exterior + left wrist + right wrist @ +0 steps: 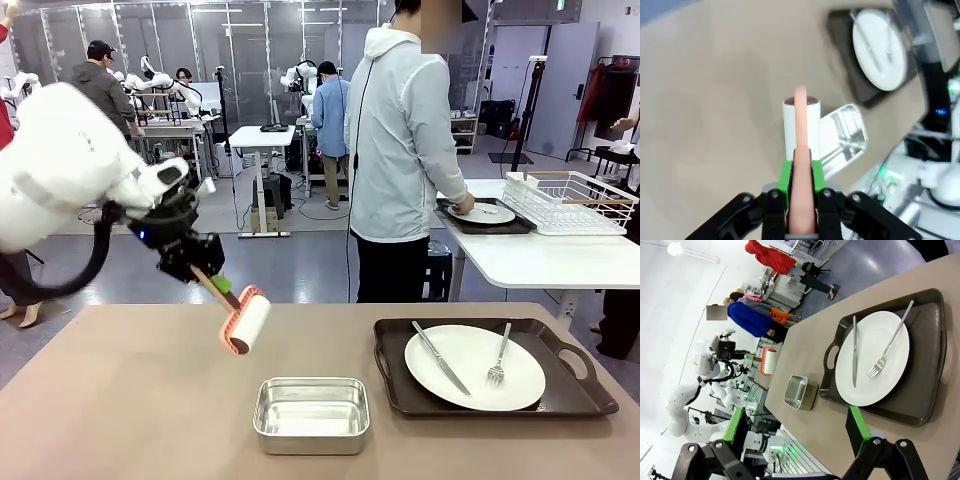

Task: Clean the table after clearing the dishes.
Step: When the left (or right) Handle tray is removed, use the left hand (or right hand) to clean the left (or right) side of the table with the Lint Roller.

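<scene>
My left gripper [212, 285] is shut on the pink handle of a lint roller [245, 322], holding its white roll tilted just above the tan table [120, 400] at centre-left. In the left wrist view the green pads [785, 177] clamp the handle, and the roller [801, 122] points down at the table [715, 100]. One of the dishes, a white plate [475, 368] with knife and fork, lies on a dark tray [570, 395] at the right. My right gripper [796, 427] stands open beside the tray. A person sets another plate [480, 213] on a side table.
A shiny steel pan [311, 414] sits near the table's front edge, just right of the roller. A white dish rack [570, 200] stands on the white side table [540, 260] at the far right. The person [400, 150] stands between the two tables.
</scene>
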Controlling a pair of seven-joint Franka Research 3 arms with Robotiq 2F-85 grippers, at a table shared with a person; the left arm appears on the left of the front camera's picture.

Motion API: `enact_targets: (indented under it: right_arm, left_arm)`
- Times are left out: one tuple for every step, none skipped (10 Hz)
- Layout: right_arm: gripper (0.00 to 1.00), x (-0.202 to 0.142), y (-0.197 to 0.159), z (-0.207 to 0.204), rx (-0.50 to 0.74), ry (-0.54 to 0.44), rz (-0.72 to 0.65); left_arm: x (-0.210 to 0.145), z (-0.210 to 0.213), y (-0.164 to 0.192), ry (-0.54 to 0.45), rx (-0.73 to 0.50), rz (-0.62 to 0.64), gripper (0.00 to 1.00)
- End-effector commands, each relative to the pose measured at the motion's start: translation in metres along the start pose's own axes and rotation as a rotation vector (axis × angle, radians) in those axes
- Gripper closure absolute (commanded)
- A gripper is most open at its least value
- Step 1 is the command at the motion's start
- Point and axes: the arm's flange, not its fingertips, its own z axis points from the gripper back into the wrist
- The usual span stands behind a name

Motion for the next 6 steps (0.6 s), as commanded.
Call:
enact_targets:
  right_arm:
    - [0.00,-0.0016,0.0029,0.0004,0.005,-0.003,0.006]
    - [0.00,-0.0016,0.0029,0.0004,0.005,-0.003,0.006]
    - [0.00,-0.0016,0.0029,0.0004,0.005,-0.003,0.006]
    - [0.00,-0.0016,0.0029,0.0004,0.005,-0.003,0.006]
    - [0.00,-0.0016,0.0029,0.0004,0.005,-0.003,0.006]
    - [0.00,-0.0016,0.0029,0.0004,0.005,-0.003,0.006]
  left_arm:
    - [0.0207,0.0153,-0.0147,0.051,0.002,-0.066,1.00]
    - [0.0207,0.0153,-0.0147,0.051,0.002,-0.066,1.00]
    - [0.0207,0.0153,-0.0147,0.051,0.002,-0.066,1.00]
    - [0.0207,0.0153,-0.0147,0.051,0.002,-0.066,1.00]
    - [0.0207,0.0153,-0.0147,0.051,0.002,-0.066,1.00]
    - [0.0157,0.0107,-0.0172,0.029,0.005,-0.066,0.79]
